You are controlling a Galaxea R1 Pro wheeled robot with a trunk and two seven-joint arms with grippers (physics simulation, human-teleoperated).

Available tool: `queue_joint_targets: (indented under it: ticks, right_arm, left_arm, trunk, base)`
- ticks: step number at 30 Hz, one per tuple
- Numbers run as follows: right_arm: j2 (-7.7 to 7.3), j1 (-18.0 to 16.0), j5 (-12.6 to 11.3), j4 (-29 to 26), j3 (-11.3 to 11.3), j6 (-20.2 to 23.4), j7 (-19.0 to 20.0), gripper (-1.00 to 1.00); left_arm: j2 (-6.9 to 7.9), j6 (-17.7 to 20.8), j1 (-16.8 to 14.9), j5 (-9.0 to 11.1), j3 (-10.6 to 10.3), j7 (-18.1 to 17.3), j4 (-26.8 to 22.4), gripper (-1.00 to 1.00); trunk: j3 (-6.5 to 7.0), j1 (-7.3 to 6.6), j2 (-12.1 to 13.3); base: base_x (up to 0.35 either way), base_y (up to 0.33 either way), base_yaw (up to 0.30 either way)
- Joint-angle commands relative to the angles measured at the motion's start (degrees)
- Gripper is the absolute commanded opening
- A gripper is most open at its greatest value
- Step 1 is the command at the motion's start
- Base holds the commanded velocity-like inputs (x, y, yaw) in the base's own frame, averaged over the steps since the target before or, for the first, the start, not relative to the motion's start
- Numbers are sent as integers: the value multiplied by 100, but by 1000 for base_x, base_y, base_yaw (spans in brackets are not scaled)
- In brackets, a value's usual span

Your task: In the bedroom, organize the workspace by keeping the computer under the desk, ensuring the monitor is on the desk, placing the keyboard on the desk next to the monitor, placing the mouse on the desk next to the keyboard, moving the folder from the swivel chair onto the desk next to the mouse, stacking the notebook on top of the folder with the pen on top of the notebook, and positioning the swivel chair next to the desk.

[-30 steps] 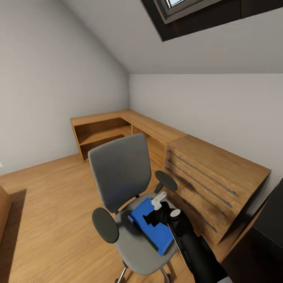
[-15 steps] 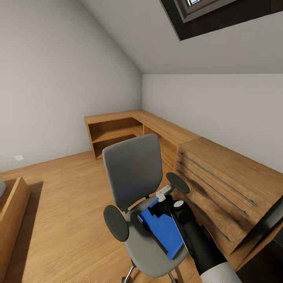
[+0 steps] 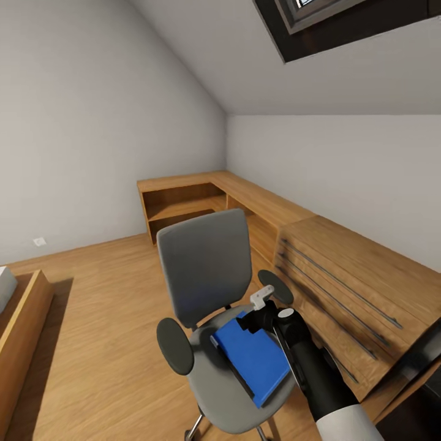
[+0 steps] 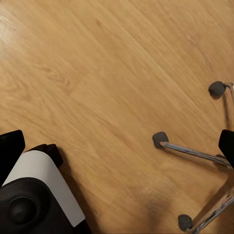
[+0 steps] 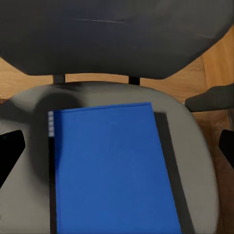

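Note:
The grey swivel chair point(image 3: 205, 263) stands on the wood floor in the middle of the head view. The blue folder point(image 3: 252, 358) lies flat on its seat. My right gripper point(image 3: 254, 318) hangs just above the folder's back end, near the chair's backrest. In the right wrist view the folder point(image 5: 112, 165) lies on the grey seat point(image 5: 195, 146). There the right gripper point(image 5: 117, 146) is open, its dark fingertips point(image 5: 9, 151) at the two picture edges and nothing between them. The left gripper point(image 4: 117, 146) is open over bare floor beside the chair's chrome base point(image 4: 195, 153).
A low L-shaped wooden shelf point(image 3: 184, 199) runs along the far walls into a wooden drawer unit point(image 3: 343, 263) right of the chair. A dark slab edge point(image 3: 422, 358) shows at the lower right. A wooden bed frame point(image 3: 21, 324) sits at the left. Open floor point(image 3: 104, 306) lies between.
The head camera has swung, so chair and shelves sit further right in the picture and the bed frame has come into view. My right gripper stays over the folder.

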Motion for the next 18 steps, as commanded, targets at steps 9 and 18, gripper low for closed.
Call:
queue_joint_targets:
  ticks: [9,18]
  right_arm:
    - [46,-214,80,23,-97,256,-19,100]
    - [84,-847,94,1090,-254,344,-45,100]
  left_arm:
    - [24,61,-6,84,54,11,-70,100]
    - [80,110,-19,118,139,23,-75,100]
  trunk:
    - [-130,154,-284]
    - [-292,352,-645]
  base:
    - [0,-5,1]
    - [0,0,0]
